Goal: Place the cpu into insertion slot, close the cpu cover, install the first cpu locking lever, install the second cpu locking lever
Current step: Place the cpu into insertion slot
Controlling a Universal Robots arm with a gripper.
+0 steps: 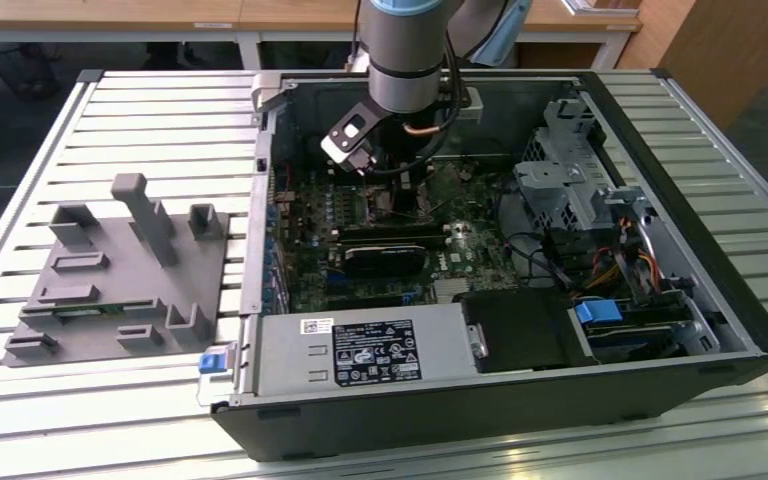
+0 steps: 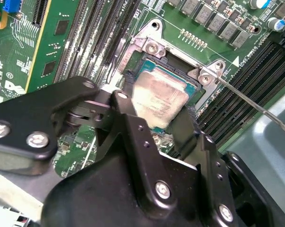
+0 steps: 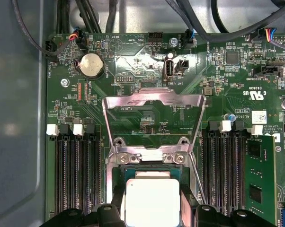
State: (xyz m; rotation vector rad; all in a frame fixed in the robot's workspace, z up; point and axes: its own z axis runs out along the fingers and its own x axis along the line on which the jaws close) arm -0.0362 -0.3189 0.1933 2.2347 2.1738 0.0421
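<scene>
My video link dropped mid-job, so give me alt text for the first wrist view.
The gripper holds the cpu by two opposite edges at the insertion slot on the green circuit board. The cpu cover is swung open off the slot, and black memory slots run along both sides of it.

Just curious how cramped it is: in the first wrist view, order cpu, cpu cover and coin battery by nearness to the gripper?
1. cpu, right at the gripper.
2. cpu cover, swung open just beyond the cpu.
3. coin battery, out past the cover's far rim.
</scene>
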